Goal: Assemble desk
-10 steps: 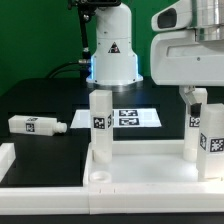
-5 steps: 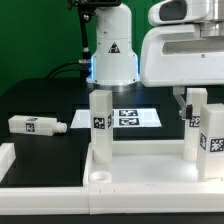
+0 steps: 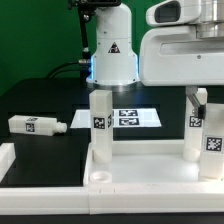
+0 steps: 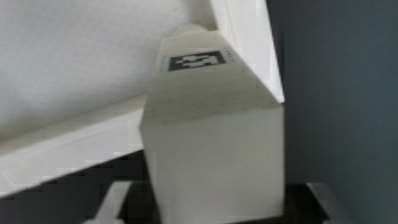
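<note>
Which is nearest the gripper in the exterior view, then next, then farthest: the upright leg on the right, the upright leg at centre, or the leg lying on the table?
1. Right upright leg: directly below the gripper, at the exterior view's right.
2. Centre upright leg: standing on the tabletop panel, mid-frame.
3. Lying leg: flat on the black table, at the exterior view's far left.

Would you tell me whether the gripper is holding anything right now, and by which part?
It appears to hold a leg by its upper end, though finger contact is barely visible.
</note>
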Available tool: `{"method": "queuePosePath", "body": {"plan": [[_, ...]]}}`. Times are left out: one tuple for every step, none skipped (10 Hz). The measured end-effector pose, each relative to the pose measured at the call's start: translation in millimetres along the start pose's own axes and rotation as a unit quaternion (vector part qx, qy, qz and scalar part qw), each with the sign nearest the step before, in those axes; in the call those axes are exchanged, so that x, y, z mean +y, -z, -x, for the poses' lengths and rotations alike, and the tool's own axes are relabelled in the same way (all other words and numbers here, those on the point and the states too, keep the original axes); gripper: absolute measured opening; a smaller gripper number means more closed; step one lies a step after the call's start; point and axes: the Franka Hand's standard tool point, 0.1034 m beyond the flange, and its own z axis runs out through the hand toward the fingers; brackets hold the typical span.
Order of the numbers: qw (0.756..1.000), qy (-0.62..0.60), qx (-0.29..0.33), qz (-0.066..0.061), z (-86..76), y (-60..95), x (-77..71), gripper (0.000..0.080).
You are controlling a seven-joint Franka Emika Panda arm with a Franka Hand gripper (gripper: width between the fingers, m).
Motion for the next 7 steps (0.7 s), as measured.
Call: {"method": "queuePosePath", "body": {"plan": [[0.998,-0.063,0.0,0.003,-0.5,-0.5,2.1,0.0282],[0.991,-0.135,-0.001,0.006,-1.2,-0.7,5.3,0.0282],[0.975,-0.221,-0.003,0.009,-1.1,-1.2,9.0,0.0282],[0.943,-0.331,-0.01,0.009,0.9,-1.3,11.4,0.0282],[0.912,-0.41,-0.018,0.005,1.5,-1.7,14.4,0.0282],[0.894,-0.447,-0.022,0.003,1.1,-1.9,18.6,0.0284],[0.89,-0.456,-0.023,0.003,2.3,-1.9,17.1,0.0284]]}}
